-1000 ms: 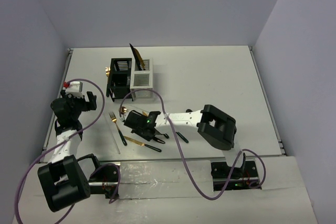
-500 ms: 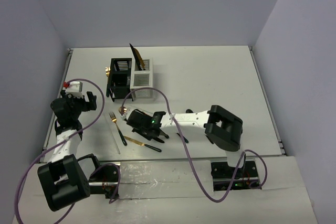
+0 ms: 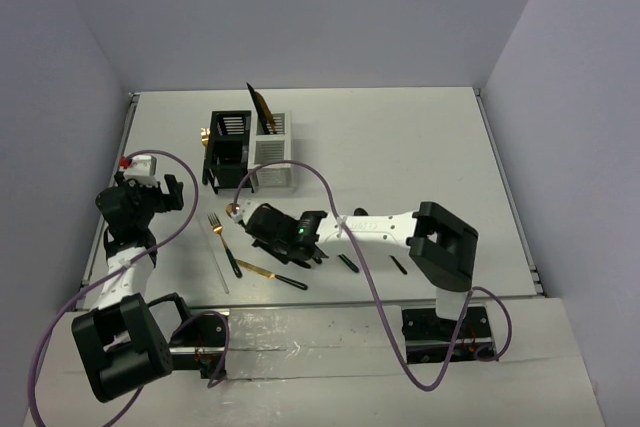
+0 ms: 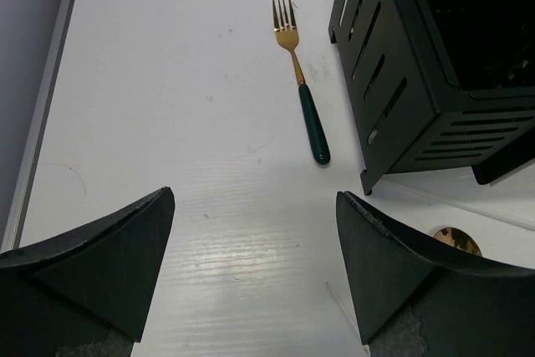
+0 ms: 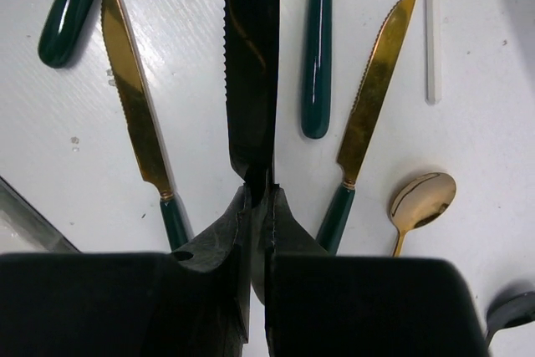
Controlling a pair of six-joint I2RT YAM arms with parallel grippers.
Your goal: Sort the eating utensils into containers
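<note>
My right gripper (image 5: 257, 194) is shut on an all-black knife (image 5: 251, 64), held just above the table; in the top view it (image 3: 258, 219) is in front of the caddies. Below it lie two gold-bladed knives (image 5: 134, 98) (image 5: 374, 81), a green handle (image 5: 316, 48) and a gold spoon (image 5: 422, 200). The black caddy (image 3: 228, 147) and white caddy (image 3: 272, 154) stand joined at the back left, with a utensil (image 3: 262, 112) standing in the white one. My left gripper (image 4: 255, 265) is open and empty at the far left, near a gold fork (image 4: 299, 81) and the black caddy (image 4: 435, 64).
A thin clear stick (image 5: 432, 31) lies beside the knives. A gold fork (image 3: 222, 242), a gold knife (image 3: 270, 275), a dark green handle and part of a black utensil (image 3: 347, 262) (image 3: 397, 265) lie near the front. A cable loops over the right arm. Walls close in on both sides.
My right arm's elbow has swung to the right, and its gripper has shifted slightly back with the black knife. The left arm has not moved.
</note>
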